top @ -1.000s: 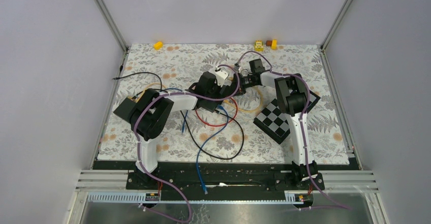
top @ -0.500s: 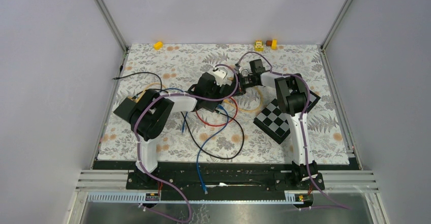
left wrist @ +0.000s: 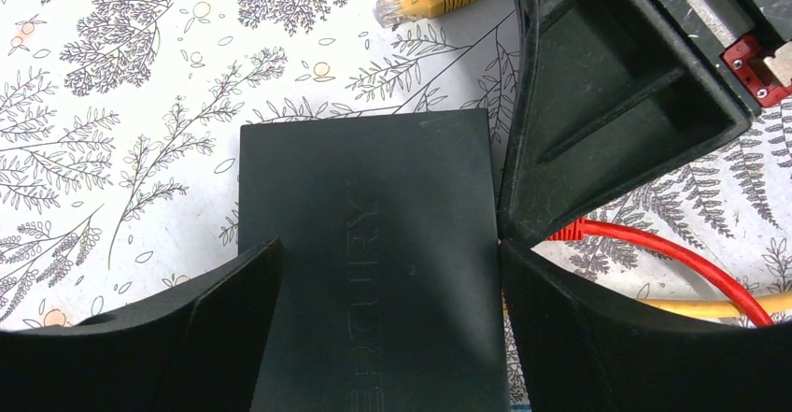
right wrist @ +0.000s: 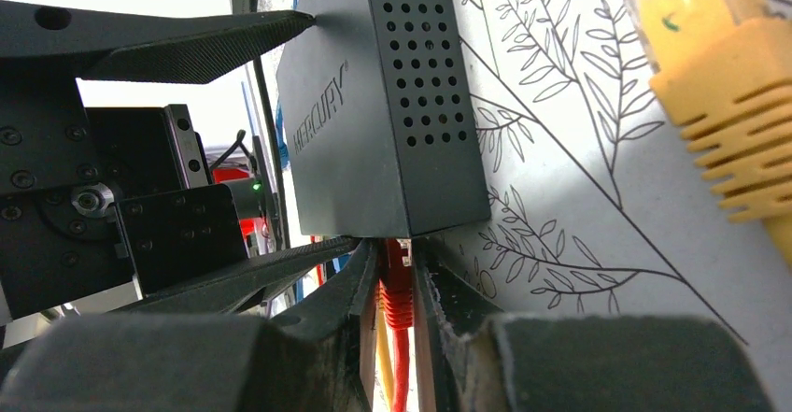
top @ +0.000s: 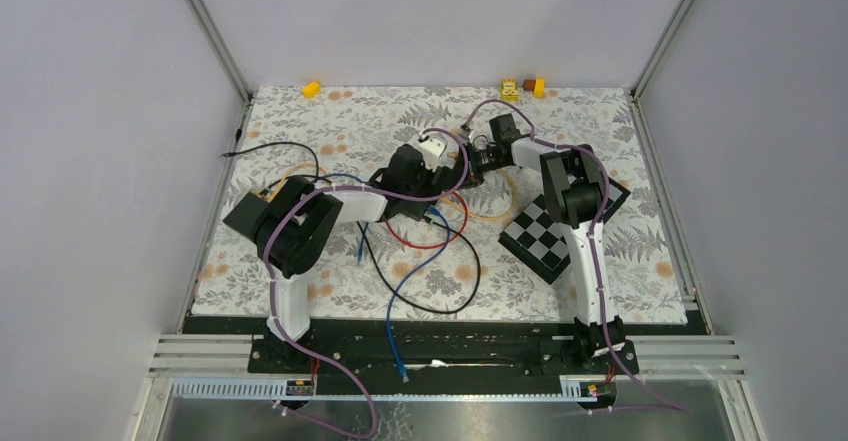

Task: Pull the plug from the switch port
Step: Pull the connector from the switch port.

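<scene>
The black Mercury switch (left wrist: 364, 244) lies on the floral mat. My left gripper (left wrist: 388, 253) is closing on the switch, one finger at each long side. In the right wrist view the switch (right wrist: 374, 104) stands ahead with its vented side showing. My right gripper (right wrist: 397, 286) is shut on the red plug (right wrist: 397, 277), whose tip sits at the switch's port face. The red cable (left wrist: 654, 248) trails away from it. In the top view both grippers meet mid-table, the left (top: 437, 164) and the right (top: 470, 164); the switch is hidden under them.
A loose yellow plug (left wrist: 425, 1) lies on the mat beyond the switch, also in the right wrist view (right wrist: 719, 104). Blue, black and red cables (top: 420, 261) loop across the near mat. A checkered block (top: 545, 236) lies at right. Small yellow bricks (top: 311, 89) sit at the far edge.
</scene>
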Tool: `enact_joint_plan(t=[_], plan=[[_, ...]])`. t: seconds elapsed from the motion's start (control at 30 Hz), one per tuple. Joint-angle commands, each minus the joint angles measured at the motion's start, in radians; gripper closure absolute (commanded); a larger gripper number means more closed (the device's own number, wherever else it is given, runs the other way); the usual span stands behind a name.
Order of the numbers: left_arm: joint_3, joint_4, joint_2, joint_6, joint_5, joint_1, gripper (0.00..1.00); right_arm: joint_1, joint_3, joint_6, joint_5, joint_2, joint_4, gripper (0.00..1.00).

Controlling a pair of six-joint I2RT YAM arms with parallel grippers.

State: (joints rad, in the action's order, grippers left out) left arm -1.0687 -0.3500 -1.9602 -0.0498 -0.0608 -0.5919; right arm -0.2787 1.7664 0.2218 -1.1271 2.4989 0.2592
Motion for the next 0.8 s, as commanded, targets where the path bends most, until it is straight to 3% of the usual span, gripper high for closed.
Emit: enact_joint_plan(t=[0.0, 0.33, 0.77], plan=[[0.047, 0.098, 0.014, -0.016, -0.068, 0.009, 0.16, 0.021, -0.065, -0.021, 0.194, 0.003, 0.008, 1.00], [0.077, 0.074, 0.019, -0.031, -0.070, 0.009, 0.19, 0.024, 0.043, -0.095, 0.184, 0.043, 0.134, 1.00], [0.075, 0.062, 0.021, 0.015, -0.063, 0.008, 0.21, 0.024, -0.193, 0.130, 0.158, -0.021, -0.206, 1.00]])
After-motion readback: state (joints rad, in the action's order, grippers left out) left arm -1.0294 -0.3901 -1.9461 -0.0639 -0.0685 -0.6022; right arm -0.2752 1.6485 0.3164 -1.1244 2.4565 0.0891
